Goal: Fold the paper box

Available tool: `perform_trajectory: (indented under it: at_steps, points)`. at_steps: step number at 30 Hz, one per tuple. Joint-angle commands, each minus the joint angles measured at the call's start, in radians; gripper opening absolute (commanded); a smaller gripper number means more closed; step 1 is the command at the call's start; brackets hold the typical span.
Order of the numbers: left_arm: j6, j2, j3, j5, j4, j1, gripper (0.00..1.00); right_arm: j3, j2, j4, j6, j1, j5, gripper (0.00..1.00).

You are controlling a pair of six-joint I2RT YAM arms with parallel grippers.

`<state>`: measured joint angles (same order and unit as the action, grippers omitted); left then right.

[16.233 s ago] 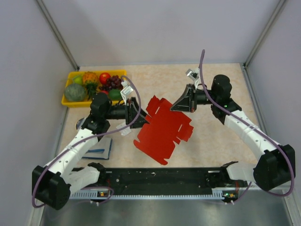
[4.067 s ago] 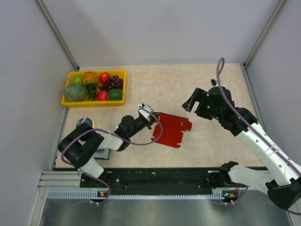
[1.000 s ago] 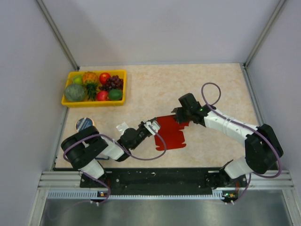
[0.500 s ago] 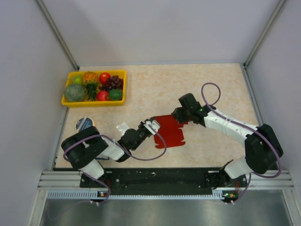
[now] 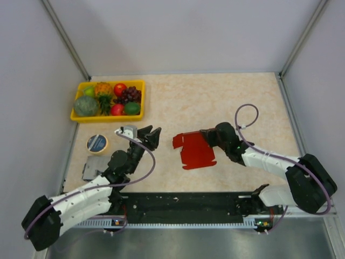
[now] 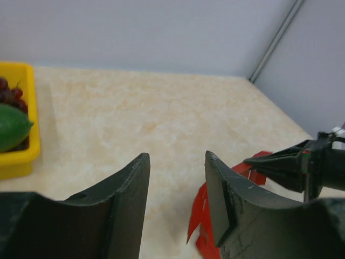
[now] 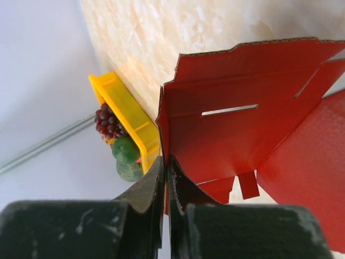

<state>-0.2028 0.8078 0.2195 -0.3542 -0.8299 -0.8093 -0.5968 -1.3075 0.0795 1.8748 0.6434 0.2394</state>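
Note:
The paper box [image 5: 195, 152] is a bright red cardboard sheet, partly folded, in the middle of the table. One panel stands up from the table. My right gripper [image 5: 207, 135] is shut on the box's upright edge at its far right corner. In the right wrist view the shut gripper [image 7: 165, 160] pinches that red edge, and the box's slotted panel [image 7: 242, 135] spreads beyond it. My left gripper [image 5: 151, 134] is open and apart from the box, to its left. In the left wrist view nothing sits between its fingers [image 6: 177, 159], and the red box [image 6: 200, 213] shows behind the right one.
A yellow tray [image 5: 79, 116] holding fruit stands at the back left. A round tin [image 5: 97, 143] and a flat grey item [image 5: 92, 168] lie near the left wall. Grey walls close in three sides; a black rail [image 5: 183, 202] runs along the near edge.
My left gripper has opened, let go of the box and drawn back to the left. My right gripper has come down to the box's edge and shifted slightly nearer, raising a panel.

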Motion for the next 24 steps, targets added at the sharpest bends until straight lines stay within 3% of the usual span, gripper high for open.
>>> perform_trajectory:
  at_steps: [1,7,12,16,20,24]
  points:
    - [-0.254,0.007,0.034,0.105,0.324,0.172,0.49,0.054,0.057,0.250,-0.179,0.007,0.080,0.00]
    - [-0.213,0.215,0.095,0.264,0.213,0.231,0.47,0.120,0.039,0.549,-0.358,0.010,0.098,0.00]
    - [-0.110,0.434,0.172,0.348,0.125,0.237,0.33,0.186,-0.056,0.738,-0.374,0.010,0.072,0.00]
    - [-0.043,0.546,0.155,0.325,-0.065,0.237,0.33,0.195,-0.075,0.744,-0.405,0.004,0.052,0.00]
    - [-0.001,0.623,0.250,0.355,0.023,0.237,0.29,0.173,-0.082,0.691,-0.445,0.002,0.051,0.00]
    - [0.003,0.680,0.267,0.506,-0.044,0.237,0.27,0.151,-0.116,0.675,-0.483,-0.011,0.040,0.00]
